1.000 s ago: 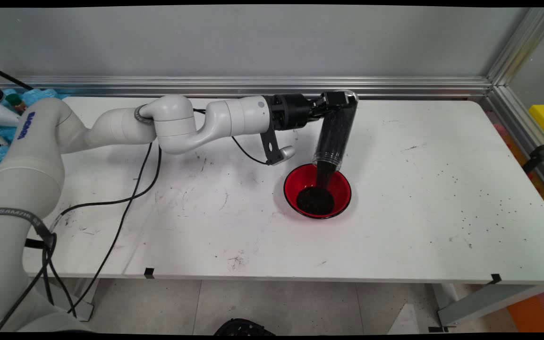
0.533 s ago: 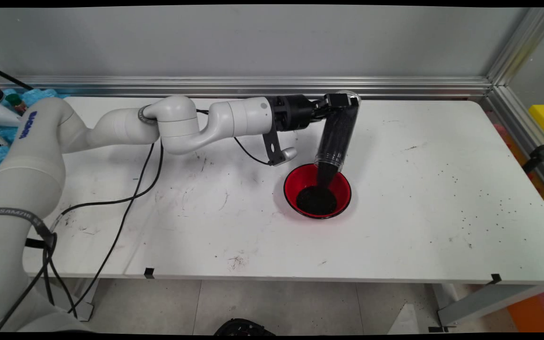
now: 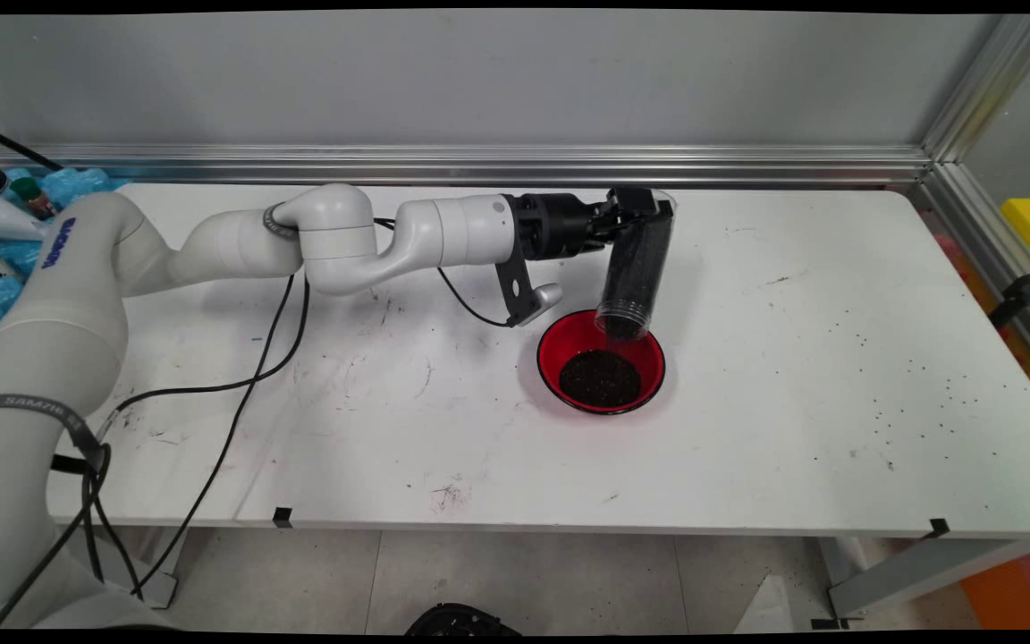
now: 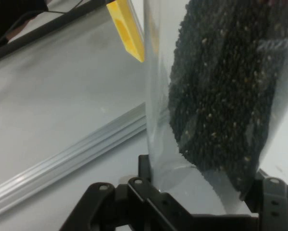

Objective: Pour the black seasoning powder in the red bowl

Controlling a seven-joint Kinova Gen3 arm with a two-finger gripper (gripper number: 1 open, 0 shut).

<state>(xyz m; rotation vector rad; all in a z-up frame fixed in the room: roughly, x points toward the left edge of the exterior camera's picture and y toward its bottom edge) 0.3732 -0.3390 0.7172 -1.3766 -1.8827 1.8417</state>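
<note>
While the claw [image 3: 638, 207] grips the tube [image 3: 636, 268], only main shows the bowl [image 3: 602, 360].

A grey strap [image 3: 28, 404], sitting far back from the gripper [image 3: 638, 211] round the arm's base end, is showing pale letters reading "SAMZHE", the rest curving away. On the clear cup [image 4: 220, 96] just ahead of the fingers, faint pale characters are showing, too dim to read.

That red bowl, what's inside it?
The red bowl holds a heap of small black grains. They cover its floor, so nothing beneath them shows. Above its far rim the tool grips a clear tube, tipped mouth-down, with more grains inside.
</note>
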